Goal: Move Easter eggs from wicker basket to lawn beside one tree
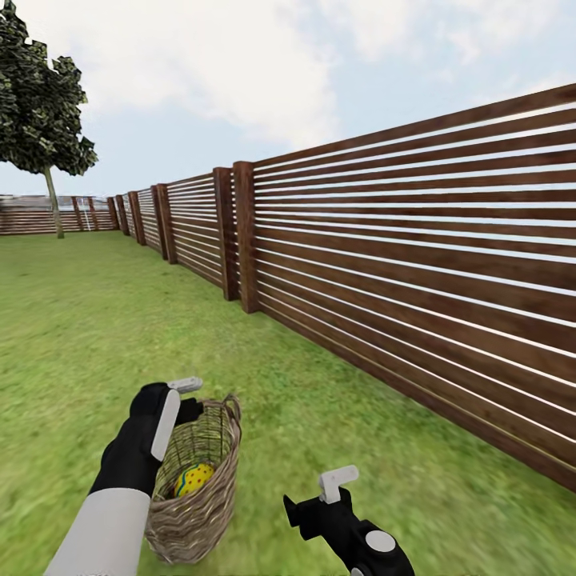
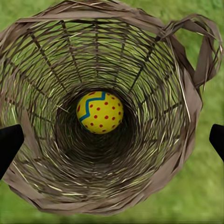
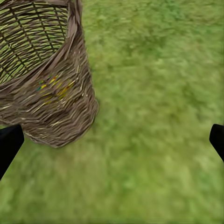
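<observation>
While the left gripper (image 1: 182, 398) hangs over the mouth of the round, deep, brown woven-wicker basket (image 1: 194, 488) with its fingers spread wide and empty, one yellow Easter egg with red dots and a blue-edged green zigzag (image 2: 100, 112) lies far below them at the bottom, about midway between the two fingertips. To do this step well, I would lower straight down the basket's axis — keeping both fingers clear of the woven wall (the loop handle (image 2: 203, 44) sits close beside one finger) — and close only once the egg sits squarely between the pads. The right gripper (image 1: 320, 498), also open and empty, hovers over the mottled green lawn (image 3: 154, 116) just beside the basket. No brand, label or writing is legible anywhere.
</observation>
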